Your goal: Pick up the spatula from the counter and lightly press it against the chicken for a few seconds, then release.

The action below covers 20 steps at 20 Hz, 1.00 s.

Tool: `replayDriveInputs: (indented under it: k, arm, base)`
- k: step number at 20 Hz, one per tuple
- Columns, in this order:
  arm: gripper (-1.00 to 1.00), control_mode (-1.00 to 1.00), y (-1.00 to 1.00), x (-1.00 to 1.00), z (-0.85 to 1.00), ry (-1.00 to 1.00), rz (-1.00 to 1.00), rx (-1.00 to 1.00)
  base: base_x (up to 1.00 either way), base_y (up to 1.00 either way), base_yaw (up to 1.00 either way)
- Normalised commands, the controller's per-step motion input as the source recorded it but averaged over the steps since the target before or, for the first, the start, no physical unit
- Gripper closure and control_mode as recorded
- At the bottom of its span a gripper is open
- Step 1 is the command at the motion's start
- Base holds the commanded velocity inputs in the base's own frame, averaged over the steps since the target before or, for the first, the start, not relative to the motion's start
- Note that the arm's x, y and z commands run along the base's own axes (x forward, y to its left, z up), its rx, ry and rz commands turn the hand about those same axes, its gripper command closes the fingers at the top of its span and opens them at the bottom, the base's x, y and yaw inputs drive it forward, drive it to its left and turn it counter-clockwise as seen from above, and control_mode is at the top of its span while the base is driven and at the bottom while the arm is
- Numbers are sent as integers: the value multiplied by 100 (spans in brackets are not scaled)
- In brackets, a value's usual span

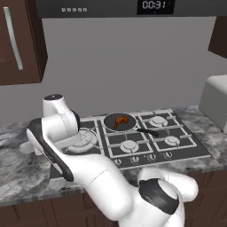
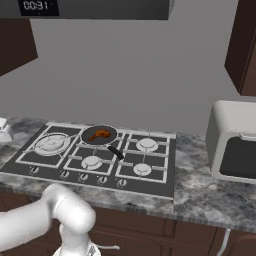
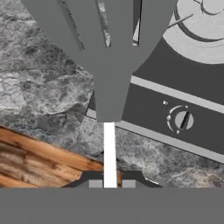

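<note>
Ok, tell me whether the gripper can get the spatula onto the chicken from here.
Probably yes. The gripper is shut on the spatula, and the chicken lies uncovered in the frying pan, with nothing standing around it on the cooktop.

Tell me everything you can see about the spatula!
The spatula is plain grey, with a wide flat blade cut by long slots. The blade narrows to a neck, then a thin white handle. The jaws are shut on that handle, blade pointing away from the hand. Behind it lie the speckled counter and the front edge of the dark stove, near a knob. Only the jaws seem to touch it.
</note>
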Motion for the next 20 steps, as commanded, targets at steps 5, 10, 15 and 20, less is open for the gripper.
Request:
replayDriveInputs:
  k: [5,10,15,20]
  arm:
    - [100,-100,-91,-25,57,-2,12,4]
    - [100,-100,-89,-28,33,-8,13,0]
    - [100,-100,-100,-29,35,0,14,0]
    - [100,-100,-99,-18,37,1,13,3]
  base:
    - [0,0,0]
    - [0,0,0]
    - [0,0,0]
    - [0,0,0]
